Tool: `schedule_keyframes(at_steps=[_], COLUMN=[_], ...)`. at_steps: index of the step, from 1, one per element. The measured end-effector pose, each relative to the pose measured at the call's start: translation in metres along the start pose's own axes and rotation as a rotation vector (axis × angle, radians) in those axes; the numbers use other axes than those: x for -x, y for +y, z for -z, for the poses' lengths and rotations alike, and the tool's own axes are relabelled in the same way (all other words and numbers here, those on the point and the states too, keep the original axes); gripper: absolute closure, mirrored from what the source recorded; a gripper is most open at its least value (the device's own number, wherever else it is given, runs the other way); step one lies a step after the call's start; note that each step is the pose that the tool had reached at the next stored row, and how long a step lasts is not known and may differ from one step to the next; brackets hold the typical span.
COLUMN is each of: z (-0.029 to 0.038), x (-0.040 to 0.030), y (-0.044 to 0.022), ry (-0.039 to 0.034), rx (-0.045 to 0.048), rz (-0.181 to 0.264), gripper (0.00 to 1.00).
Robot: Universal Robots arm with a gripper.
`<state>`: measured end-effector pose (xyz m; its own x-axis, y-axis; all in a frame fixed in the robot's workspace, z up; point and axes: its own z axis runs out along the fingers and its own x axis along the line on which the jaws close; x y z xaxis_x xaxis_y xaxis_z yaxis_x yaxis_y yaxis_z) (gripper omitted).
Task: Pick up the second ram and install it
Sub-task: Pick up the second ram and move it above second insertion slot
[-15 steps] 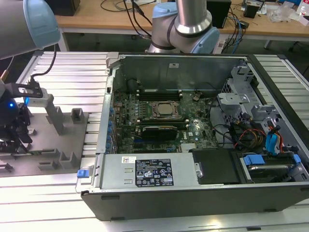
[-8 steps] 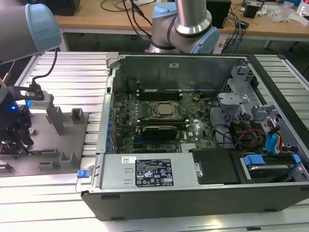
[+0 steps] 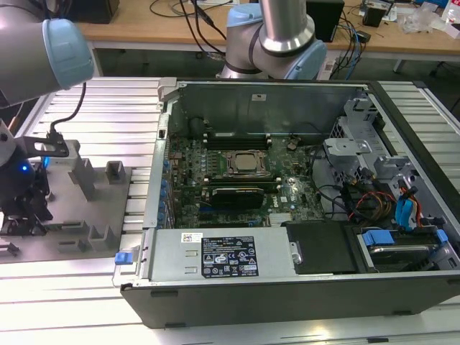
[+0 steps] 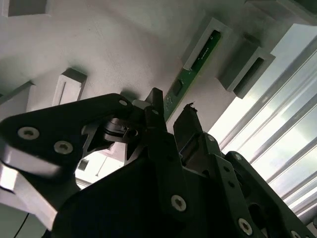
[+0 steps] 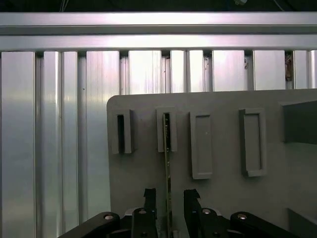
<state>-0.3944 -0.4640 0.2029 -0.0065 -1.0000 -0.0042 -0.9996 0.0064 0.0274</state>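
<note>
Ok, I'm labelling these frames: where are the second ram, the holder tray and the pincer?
second ram (image 4: 184, 79), second wrist view, green face mid-length.
holder tray (image 5: 226, 148), first wrist view, bare plate between blocks.
pincer (image 5: 170, 194), first wrist view, midway between open fingertips.

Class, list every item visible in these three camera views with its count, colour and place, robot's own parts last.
Thin green circuit-board ram stick: one, green, standing on edge in the tray's slot.
Grey plastic holder tray: one, grey, on the table at the exterior view's left.
Black computer case: one, black, exterior view's middle and right.
Motherboard: one, dark green, inside the case.
Ribbed aluminium table: one, silver, under tray and case.
Wooden bench: one, tan, behind the case.
Robot arm: one, grey with blue caps, above the tray.
Gripper: one, black, open, astride the ram stick.
</note>
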Motion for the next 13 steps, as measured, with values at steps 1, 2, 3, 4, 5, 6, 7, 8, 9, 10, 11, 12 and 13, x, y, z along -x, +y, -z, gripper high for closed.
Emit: schedule_keyframes(at_steps=[1,2,3,4,5,6,7,8,9,10,11,12,13], z=[-0.0007,-0.0011,-0.0016,-0.0018,-0.0018,-0.0018,-0.0018,-0.0018,-0.0018,-0.0019,-0.0019,-0.0019,-0.0019], x=[-0.0009,-0.0013,-0.0015,-0.0016,-0.0017,-0.0017,-0.0017,-0.0017,-0.0017,-0.0017,-0.0016,-0.0016,-0.0017], y=[0.0001,0.0001,0.0002,0.0002,0.0002,0.0002,0.0002,0.0002,0.0002,0.0002,0.0002,0.0002,0.0002], ry=[-0.0006,-0.0007,-0.0006,-0.0001,0.0000,0.0000,0.0000,0.0000,0.0000,0.0000,0.0000,0.0000,0.0001], rx=[-0.0001,-0.0002,-0.0001,0.0001,0.0001,0.0001,0.0001,0.0001,0.0001,0.0001,0.0001,0.0001,0.0001], rz=[0.003,0.006,0.016,0.028,0.030,0.030,0.030,0.031,0.031,0.031,0.031,0.031,0.032], gripper=[0.64,0.64,0.64,0.64,0.64,0.64,0.64,0.64,0.64,0.65,0.72,0.78,0.84])
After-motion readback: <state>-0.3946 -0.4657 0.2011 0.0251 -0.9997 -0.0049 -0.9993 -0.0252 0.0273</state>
